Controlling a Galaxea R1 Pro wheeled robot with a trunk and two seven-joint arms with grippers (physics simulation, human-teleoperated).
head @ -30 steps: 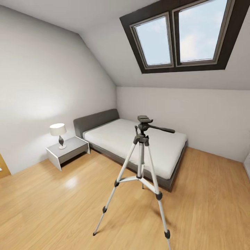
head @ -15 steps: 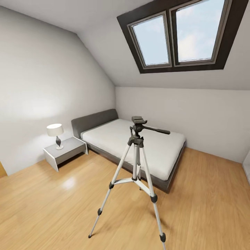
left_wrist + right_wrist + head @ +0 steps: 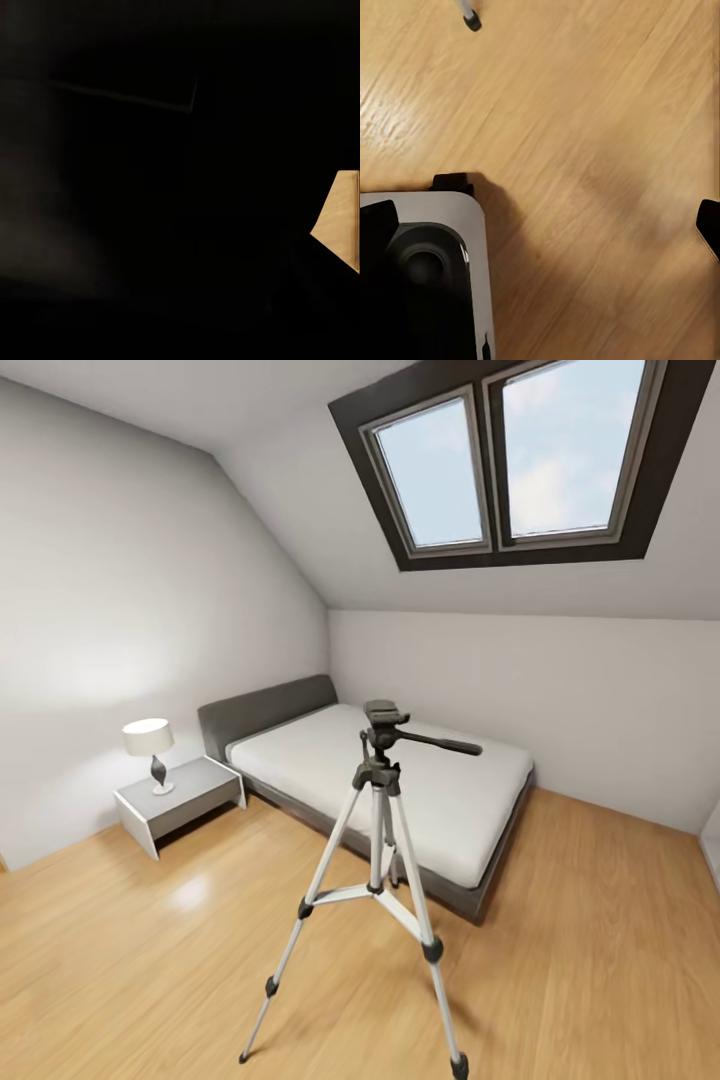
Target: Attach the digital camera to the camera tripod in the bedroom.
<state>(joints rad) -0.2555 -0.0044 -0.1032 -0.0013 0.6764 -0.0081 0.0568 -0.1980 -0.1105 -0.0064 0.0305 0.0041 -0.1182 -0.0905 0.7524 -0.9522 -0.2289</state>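
Note:
The camera tripod (image 3: 378,830) stands on the light wood floor in the middle of the head view, in front of the bed. It has silver legs, black joints, a bare black head (image 3: 384,712) and a long handle (image 3: 440,743) pointing right. One black tripod foot (image 3: 472,20) shows in the right wrist view. My right gripper (image 3: 544,225) hangs open above the floor, its fingertips (image 3: 709,225) far apart with nothing between them. The left wrist view is almost all black with a sliver of floor (image 3: 343,217). The digital camera is in my left gripper.
A grey low bed (image 3: 470,890) with a white mattress lies behind the tripod under the dark-framed skylight (image 3: 510,460). A nightstand (image 3: 190,792) with a small lamp (image 3: 148,740) stands at the left wall. A white-edged part of my base (image 3: 442,206) shows below the right gripper.
The whole head picture has drifted left, so the camera moved. The tripod, bed and nightstand keep their places relative to each other.

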